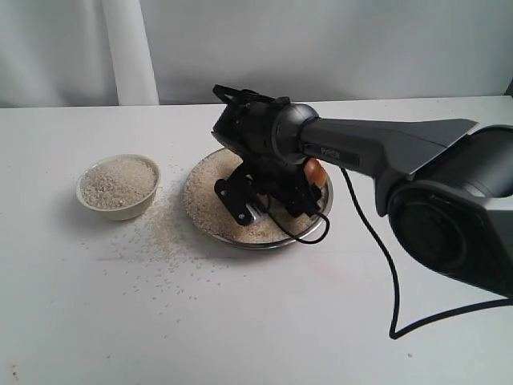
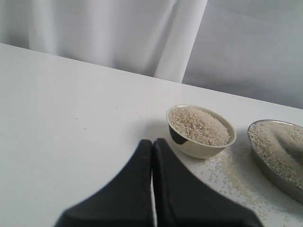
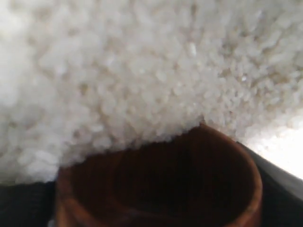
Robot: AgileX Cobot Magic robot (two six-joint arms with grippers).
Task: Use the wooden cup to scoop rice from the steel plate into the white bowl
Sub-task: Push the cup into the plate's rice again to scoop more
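Exterior view: our right gripper is down in the plate, tipped into the rice. The cup shows as a reddish patch close beside its fingers. The bowl stands well apart from this gripper, past the plate's rim, and is heaped with rice. Loose grains lie on the table between bowl and plate.

Left wrist view: our left gripper has its two dark fingers pressed together along their length, with nothing between them. The bowl sits near, ahead of the tips and off to one side, full to the rim. The plate lies to the right of it, and scattered grains lie between the two.

Right wrist view: the cup is clamped between the right gripper's dark fingers, one on each side. Its mouth is turned toward the rice and its rim touches the heap. Its inside looks dark, and the close grains are blurred.
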